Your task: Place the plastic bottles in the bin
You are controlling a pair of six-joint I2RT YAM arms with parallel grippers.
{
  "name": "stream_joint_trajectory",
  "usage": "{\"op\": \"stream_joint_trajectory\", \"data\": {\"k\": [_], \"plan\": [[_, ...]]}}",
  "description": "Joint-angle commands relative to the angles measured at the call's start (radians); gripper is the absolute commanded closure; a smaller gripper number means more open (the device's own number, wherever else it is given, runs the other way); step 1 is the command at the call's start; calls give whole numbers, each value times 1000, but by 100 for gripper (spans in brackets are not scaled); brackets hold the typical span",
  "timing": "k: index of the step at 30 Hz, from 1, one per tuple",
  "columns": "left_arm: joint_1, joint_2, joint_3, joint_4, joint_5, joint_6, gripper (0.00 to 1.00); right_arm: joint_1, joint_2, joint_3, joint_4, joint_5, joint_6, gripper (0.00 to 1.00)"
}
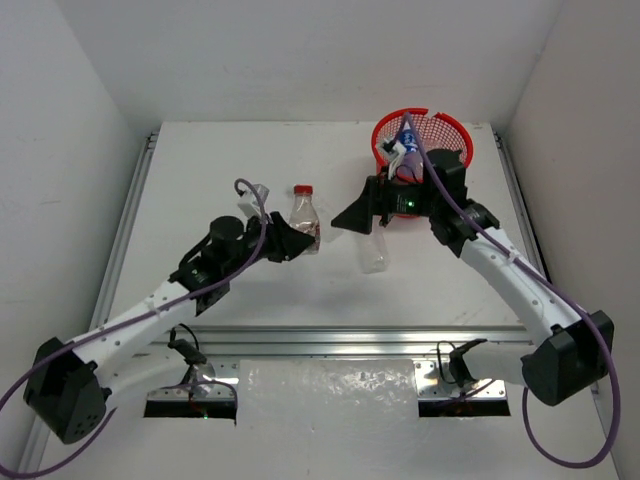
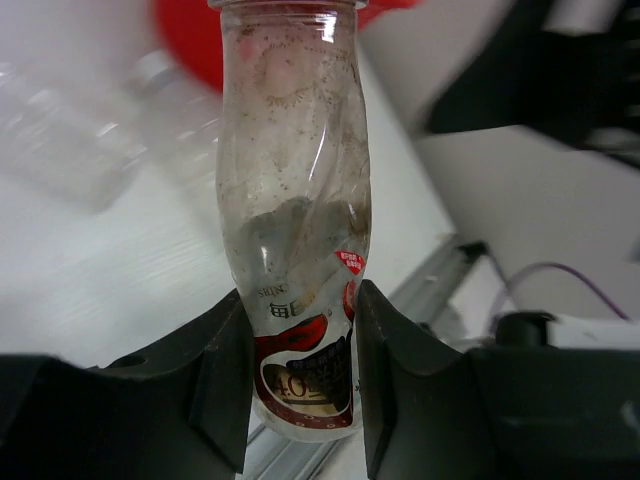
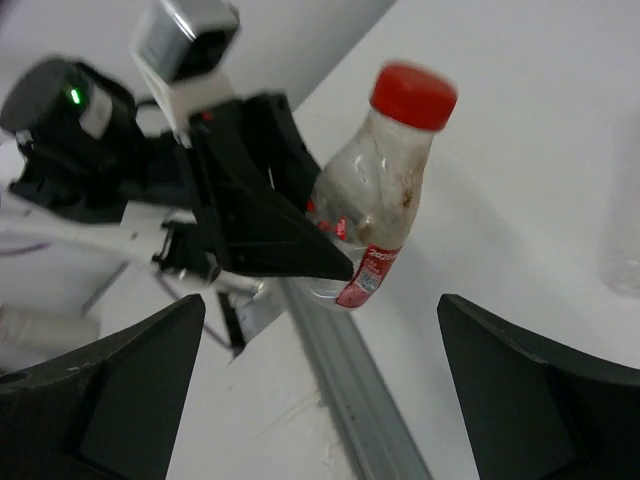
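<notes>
My left gripper (image 1: 298, 238) is shut on the lower body of a clear bottle with a red cap (image 1: 304, 214); in the left wrist view the bottle (image 2: 295, 230) stands upright between the black fingers (image 2: 225, 370). The right wrist view shows the same bottle (image 3: 385, 190) held above the table. My right gripper (image 1: 352, 216) is open and empty, facing left. A clear unlabelled bottle (image 1: 375, 252) lies on the table just below it. The red mesh bin (image 1: 432, 134) stands at the back right, with blue-labelled bottles (image 1: 404, 148) inside.
A metal rail (image 1: 330, 340) runs along the table's near edge and shows in the right wrist view (image 3: 350, 390). White walls close in the back and both sides. The right arm's wrist (image 1: 440, 190) lies beside the bin.
</notes>
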Motion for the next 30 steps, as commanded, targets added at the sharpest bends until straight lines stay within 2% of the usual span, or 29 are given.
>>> {"op": "stream_joint_trajectory", "data": {"k": [1, 3, 7, 11, 14, 15, 17, 18, 19, 20, 21, 22, 23, 24, 25, 26, 28, 30], "plan": [[-8, -75, -47, 387, 315, 70, 100, 64, -37, -61, 285, -173, 85, 1], [-8, -98, -68, 502, 411, 41, 100, 98, -45, -84, 312, -174, 84, 1], [-10, -54, -44, 582, 530, -7, 100, 168, -72, -116, 366, -142, 88, 1], [-8, -16, -39, 671, 608, -57, 100, 178, -86, -129, 403, -75, 94, 2], [-10, -6, -33, 682, 629, -61, 100, 179, -86, -127, 438, -50, 108, 16], [-10, -6, -30, 662, 630, -55, 100, 179, -86, -127, 447, -39, 108, 25], [-10, -12, -21, 618, 618, -33, 100, 179, -85, -119, 440, -9, 104, 53], [-8, -19, -18, 602, 610, -27, 95, 178, -82, -116, 426, -4, 102, 86], [-10, -23, -8, 586, 586, -12, 85, 179, -80, -112, 415, 10, 96, 100], [-10, -26, -1, 534, 569, -1, 48, 179, -77, -104, 389, 19, 88, 100], [-10, -32, 10, 485, 540, 10, 24, 178, -79, -101, 375, 27, 67, 100], [-10, -34, 59, 419, 444, 51, 6, 176, -82, -95, 349, 47, 42, 100], [-8, -31, 90, 241, 373, 74, 0, 175, -94, -61, 257, 170, 9, 100], [-10, -25, 123, 140, 294, 88, 0, 172, -96, -32, 204, 255, -69, 100], [-10, -5, 198, 37, 82, 93, 0, 167, -89, 4, 147, 354, -97, 100], [-8, 7, 228, -181, -28, 87, 0, 155, -79, 90, 45, 531, -120, 100], [-1, 23, 258, -321, -243, 33, 0, 80, -19, 179, -28, 658, -151, 100], [27, -3, 230, -395, -273, 19, 0, -30, 33, 307, -103, 705, -157, 100]]}}
